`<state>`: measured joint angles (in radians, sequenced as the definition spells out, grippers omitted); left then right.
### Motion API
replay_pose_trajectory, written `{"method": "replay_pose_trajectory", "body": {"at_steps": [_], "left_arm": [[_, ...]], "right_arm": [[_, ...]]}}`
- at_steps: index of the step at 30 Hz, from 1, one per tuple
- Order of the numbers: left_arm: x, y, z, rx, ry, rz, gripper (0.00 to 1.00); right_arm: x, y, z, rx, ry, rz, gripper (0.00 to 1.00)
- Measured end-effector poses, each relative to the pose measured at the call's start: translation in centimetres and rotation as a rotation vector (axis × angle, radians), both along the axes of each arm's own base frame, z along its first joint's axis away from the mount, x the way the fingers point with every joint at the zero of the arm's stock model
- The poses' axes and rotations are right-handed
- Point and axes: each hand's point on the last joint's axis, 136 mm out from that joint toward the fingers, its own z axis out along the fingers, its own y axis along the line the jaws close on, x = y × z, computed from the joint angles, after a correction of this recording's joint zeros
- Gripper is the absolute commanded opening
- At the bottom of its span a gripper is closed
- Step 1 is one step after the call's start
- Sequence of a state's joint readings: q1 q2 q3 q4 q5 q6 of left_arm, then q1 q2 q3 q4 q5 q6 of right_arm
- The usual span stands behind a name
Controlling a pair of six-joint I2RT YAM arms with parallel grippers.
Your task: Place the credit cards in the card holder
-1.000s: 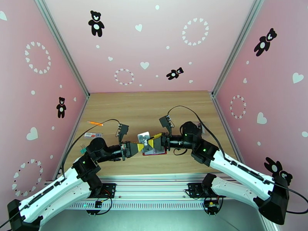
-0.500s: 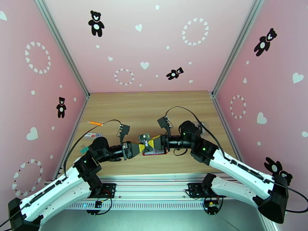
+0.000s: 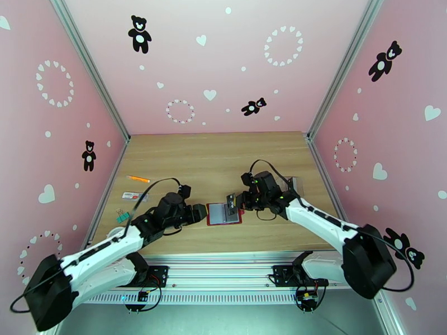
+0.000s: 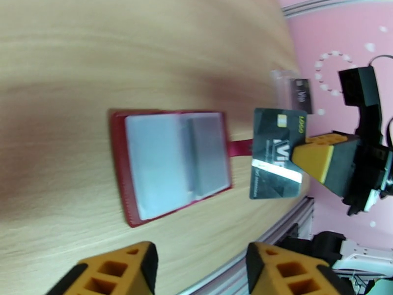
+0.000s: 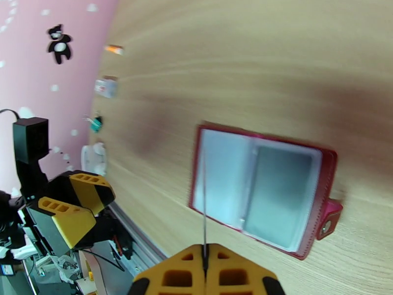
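Observation:
The card holder (image 3: 224, 214) lies open on the table, dark red with grey sleeves (image 4: 172, 163) facing up and its snap tab (image 5: 328, 220) to one side. My right gripper (image 3: 233, 203) is shut on a dark credit card (image 4: 276, 153), held on edge just above the holder's right side. In the right wrist view the credit card (image 5: 204, 207) appears as a thin line rising from the right gripper (image 5: 205, 256). My left gripper (image 3: 201, 212) hovers just left of the holder, open and empty; the left gripper (image 4: 199, 261) has a wide gap between its fingers.
A clear plastic case (image 3: 293, 182) with a dark card (image 4: 300, 94) inside sits to the right. Along the left wall lie an orange pen (image 3: 137, 178), a white-and-red strip (image 3: 134, 195) and a green clip (image 3: 121, 217). The table's near edge runs just below the holder.
Both grippers were together at the card above the holder. The left has let go and drawn back to the left; the right now holds the card alone.

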<state>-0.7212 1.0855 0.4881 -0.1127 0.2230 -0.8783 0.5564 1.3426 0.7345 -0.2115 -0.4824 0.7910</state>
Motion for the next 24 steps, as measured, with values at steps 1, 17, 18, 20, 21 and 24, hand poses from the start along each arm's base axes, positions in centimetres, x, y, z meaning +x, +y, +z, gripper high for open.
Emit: {"method": "replay_pose_trajectory", "body": {"at_steps": [1, 17, 18, 20, 21, 24], "left_arm": [[0.1, -0.1, -0.9, 0.021, 0.021, -0.002, 0.46], [2.4, -1.9, -6.0, 0.111, 0.094, -0.022, 0.26], [2.4, -2.0, -6.2, 0.114, 0.098, -0.022, 0.26], [2.5, -2.0, -6.6, 0.12, 0.105, -0.022, 0.26], [2.5, -2.0, -6.8, 0.124, 0.11, -0.022, 0.26], [2.5, -2.0, -7.4, 0.133, 0.12, -0.022, 0.24]], "right_arm": [[0.1, 0.1, -0.6, -0.006, 0.015, -0.002, 0.0], [1.1, 1.5, -5.4, -0.003, 0.122, -0.009, 0.0], [1.2, 1.5, -5.5, -0.002, 0.126, -0.009, 0.0], [1.1, 1.7, -5.8, 0.001, 0.134, -0.007, 0.0], [1.1, 1.8, -5.8, 0.005, 0.135, -0.007, 0.0], [1.1, 2.1, -5.7, 0.013, 0.13, -0.001, 0.0]]}}
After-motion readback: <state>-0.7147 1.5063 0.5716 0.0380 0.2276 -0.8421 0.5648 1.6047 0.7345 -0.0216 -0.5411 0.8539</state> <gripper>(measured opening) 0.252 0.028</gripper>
